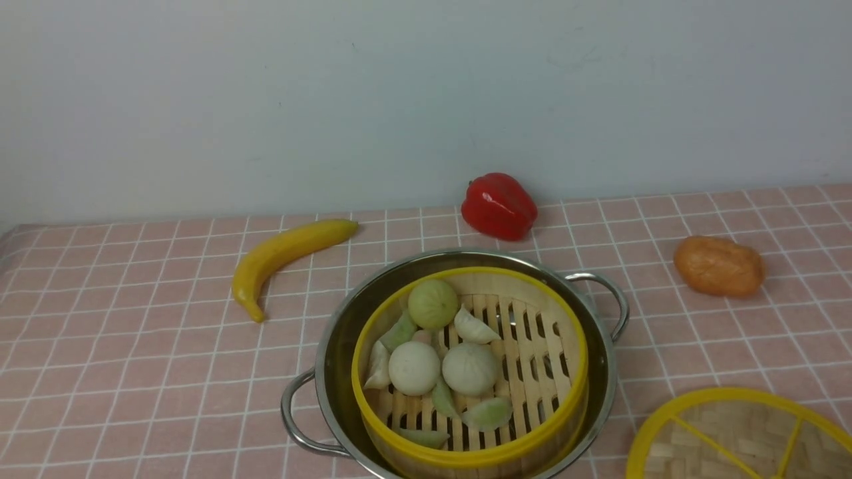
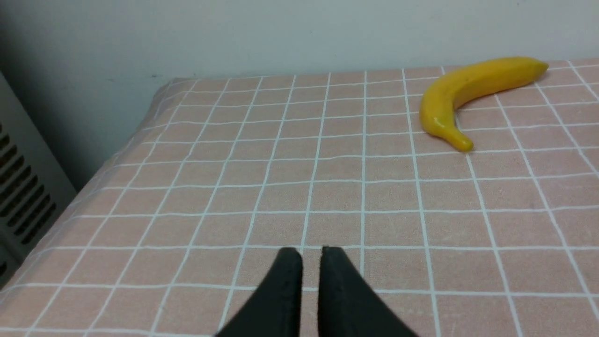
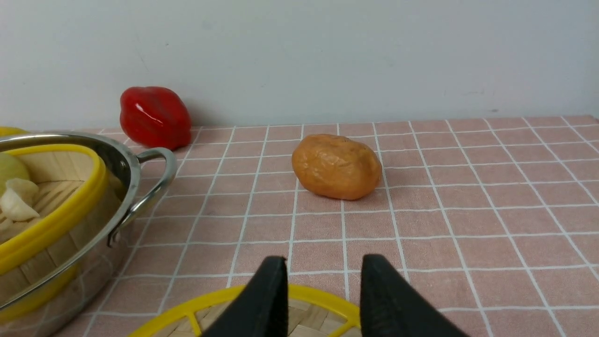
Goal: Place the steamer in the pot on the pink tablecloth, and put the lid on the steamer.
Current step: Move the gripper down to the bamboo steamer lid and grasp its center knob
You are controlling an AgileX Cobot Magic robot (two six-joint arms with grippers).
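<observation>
Pink tablecloth (image 1: 133,346), one, covering the tabletop. Left claw (image 2: 311,255), one: fingers a narrow slit apart, empty, over bare cloth, well apart from the banana (image 1: 286,256), one, lying far left. Pot (image 1: 331,346), one, two wire handles, centre. Steamer (image 1: 466,459), one, inside the pot, uncovered, holding three round buns and several dumplings. Red pepper (image 1: 499,205), one, behind the pot by the wall. Orange lump (image 1: 719,266), one, far right. Lid (image 1: 732,439), one, flat on the cloth just right of the pot. Right claw (image 3: 323,264), one: fingers apart, empty, above the lid's rim.
</observation>
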